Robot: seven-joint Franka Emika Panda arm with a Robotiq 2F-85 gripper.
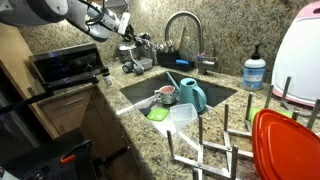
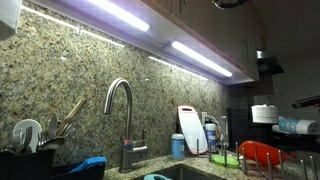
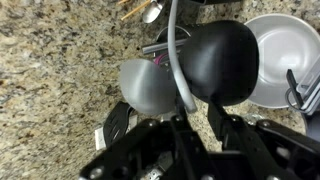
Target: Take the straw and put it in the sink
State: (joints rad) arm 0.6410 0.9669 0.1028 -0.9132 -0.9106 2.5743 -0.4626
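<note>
Speckled granite counter (image 1: 228, 78) with recessed sink (image 1: 138, 94), soap bottle (image 1: 254, 72), wire rack (image 1: 215, 148), white appliance (image 1: 298, 50)

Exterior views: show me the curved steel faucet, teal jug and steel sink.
Curved steel faucet (image 2: 130, 120), exterior view, neck.
Teal jug (image 1: 192, 97), exterior view, body.
Steel sink (image 1: 140, 96), exterior view, bare floor.

An exterior view looks down from high, opposite the faucet (image 1: 183, 30), across the dish rack (image 1: 215, 150) and sink (image 1: 150, 85). An exterior view sits low beside the faucet (image 2: 120, 110), facing the backsplash (image 2: 70, 70). Both exterior views share the faucet. The wrist view looks straight down, close over the counter (image 3: 50, 80).
</note>
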